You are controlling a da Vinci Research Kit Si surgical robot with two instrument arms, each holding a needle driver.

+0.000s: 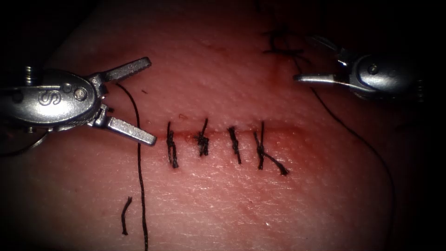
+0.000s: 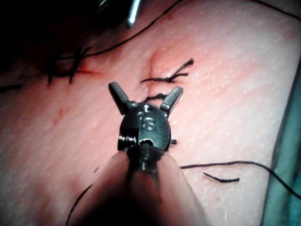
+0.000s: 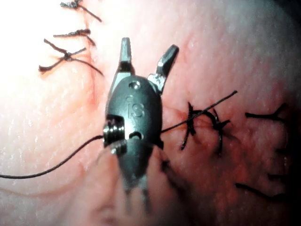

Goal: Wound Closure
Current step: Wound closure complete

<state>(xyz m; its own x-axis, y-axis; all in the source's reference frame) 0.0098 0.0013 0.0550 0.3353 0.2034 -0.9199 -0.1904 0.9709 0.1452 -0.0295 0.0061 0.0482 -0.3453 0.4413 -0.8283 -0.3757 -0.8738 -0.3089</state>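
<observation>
Currently, item one: pale pink pork-belly tissue [image 1: 223, 204] with a horizontal reddish cut [image 1: 218, 135] across the middle of the endoscope view, closed by four dark knotted stitches [image 1: 203, 138] set side by side; a further tangle of dark thread [image 1: 278, 44] lies toward one o'clock. By that count, most of the closure looks done; the stretch of cut at three o'clock of the stitches bears no stitch.

Item two: silver steel left needle driver [image 1: 139, 100], at nine o'clock, jaws spread wide in a V, holding nothing.

Item three: silver steel right needle driver [image 1: 316, 60], at two o'clock, jaws parted as seen in the right wrist view [image 3: 148, 52], nothing between them.

Item four: long thin black suture thread [image 1: 139, 176], running from beside the left tool down to six o'clock; a second strand [image 1: 362, 139] trails from below the right tool toward four o'clock. Neither is gripped.

Item five: short cut end of black thread [image 1: 124, 216], loose on the tissue at seven o'clock.

Item six: curved needle, not made out; whether it sits in the tissue cannot be told
</observation>
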